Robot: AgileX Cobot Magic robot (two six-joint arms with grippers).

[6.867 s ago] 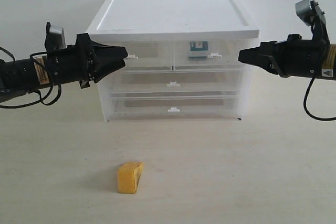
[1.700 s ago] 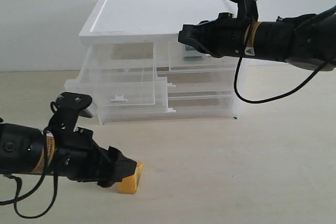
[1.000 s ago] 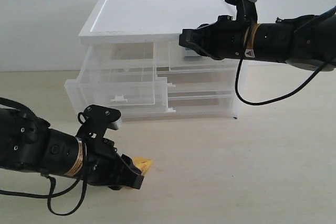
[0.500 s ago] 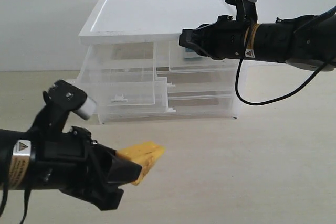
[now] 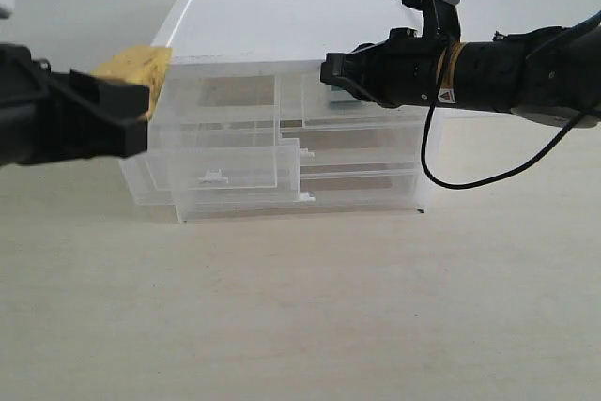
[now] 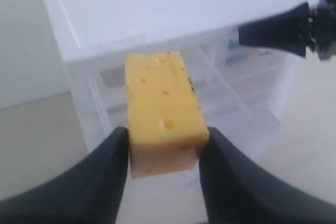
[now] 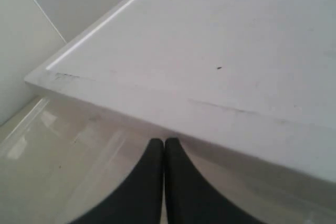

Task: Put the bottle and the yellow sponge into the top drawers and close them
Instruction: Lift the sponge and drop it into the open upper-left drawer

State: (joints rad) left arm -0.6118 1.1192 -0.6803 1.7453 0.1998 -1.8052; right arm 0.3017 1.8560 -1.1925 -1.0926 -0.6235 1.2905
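Observation:
The yellow sponge [image 5: 137, 65] hangs in the air beside the cabinet's upper left corner, with my left gripper [image 5: 139, 93] shut on it. In the left wrist view the sponge [image 6: 163, 108] sits pinched between both fingers [image 6: 113, 156]. The left top drawer [image 5: 214, 168] is pulled far out toward the front, and nothing shows in it. My right gripper [image 5: 326, 70] is shut and empty, its tips [image 7: 164, 144] just under the cabinet lid at the right top drawer [image 5: 376, 119]. The bottle is almost hidden behind that gripper; only a teal sliver [image 5: 338, 93] shows.
The white cabinet [image 5: 291, 25] stands at the back of a pale table [image 5: 376, 307]. Below the top drawers lie two full-width drawers [image 5: 362, 185], both pushed in. The right arm [image 5: 507, 77] stretches across the cabinet's front right.
My left gripper has lifted the sponge from the table in front up to the height of the cabinet lid at the left. The right arm has moved in to the right top drawer.

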